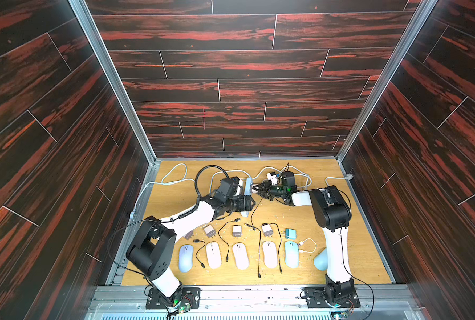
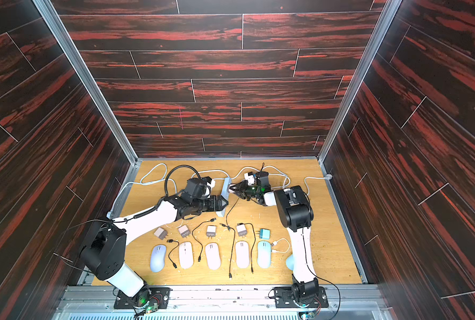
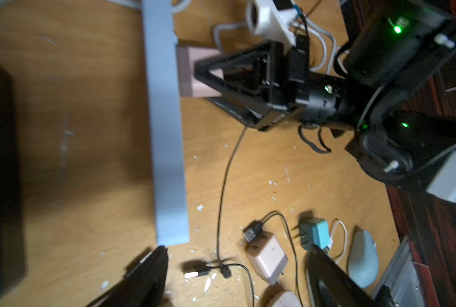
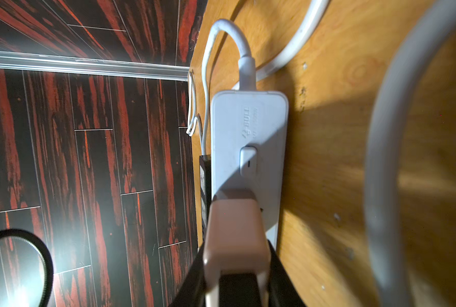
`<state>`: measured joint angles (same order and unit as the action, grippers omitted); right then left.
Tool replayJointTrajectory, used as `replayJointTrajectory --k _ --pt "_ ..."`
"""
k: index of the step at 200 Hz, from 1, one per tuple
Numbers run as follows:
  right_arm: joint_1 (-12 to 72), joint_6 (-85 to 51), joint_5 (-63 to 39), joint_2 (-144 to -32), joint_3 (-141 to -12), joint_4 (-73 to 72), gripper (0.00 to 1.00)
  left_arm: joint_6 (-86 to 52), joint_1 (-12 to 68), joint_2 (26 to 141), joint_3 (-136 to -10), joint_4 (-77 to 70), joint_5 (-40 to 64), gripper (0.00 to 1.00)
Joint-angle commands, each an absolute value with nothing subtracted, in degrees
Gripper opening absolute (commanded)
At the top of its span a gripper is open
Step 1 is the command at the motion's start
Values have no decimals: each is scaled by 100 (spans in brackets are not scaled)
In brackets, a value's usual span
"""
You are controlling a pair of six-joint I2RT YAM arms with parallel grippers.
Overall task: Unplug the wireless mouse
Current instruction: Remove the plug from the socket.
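Right wrist view puts us just behind the pink charger [image 4: 234, 226], plugged into the white power strip [image 4: 248, 125]. The right gripper [image 4: 237, 281] has its jaws closed against both flanks of that charger and is gripping it. The strip's thick white cord [image 4: 381, 159] loops beside the wrist.

In both top views the strip lies mid-table, running from far to near. A thin black cable [image 3: 222, 186] drops from under the charger towards the row of wireless mice [image 1: 240, 256] along the near edge, and passes between two of the white ones. We cannot tell which mouse it serves. A sixth mouse [image 1: 320, 259] is half hidden behind the right arm.

Between strip and mice lie spare chargers [image 1: 236, 230], among them a teal charger [image 1: 290, 233], with loose black leads [image 1: 225, 243] crossing the gaps and white flecks scattered over the wooden table [image 1: 355, 249].

The right arm rises from its near base and folds at the elbow, its forearm reaching level towards the strip. The left arm stretches diagonally from its base. The left gripper [image 3: 237, 248] hangs by the strip's near end with jaws spread wide and nothing between them, close to the right gripper but apart from it
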<state>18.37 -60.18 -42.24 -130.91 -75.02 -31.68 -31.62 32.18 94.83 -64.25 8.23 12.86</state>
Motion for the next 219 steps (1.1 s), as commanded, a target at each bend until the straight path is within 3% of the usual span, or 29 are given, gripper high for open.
replayJointTrajectory --k 1,77,133,195,219 --pt "1878 -5862 -4096 -12920 -7567 -2857 23 -2663 3139 9745 -7000 1491 403 83" --pt "1927 -5857 -4105 -12902 -7532 -2802 17 -2676 3060 11556 -8178 1510 780 77" --pt "1986 -5836 -4120 -12920 -7537 -2777 15 -2811 2991 12282 -8711 1569 870 74" --pt "1995 -5783 -4078 -12920 -7514 -2704 13 -2933 2875 12427 -8701 1321 1143 45" --pt "1986 -5672 -3982 -12804 -7455 -2726 11 -2994 2820 12436 -8656 1270 1213 27"
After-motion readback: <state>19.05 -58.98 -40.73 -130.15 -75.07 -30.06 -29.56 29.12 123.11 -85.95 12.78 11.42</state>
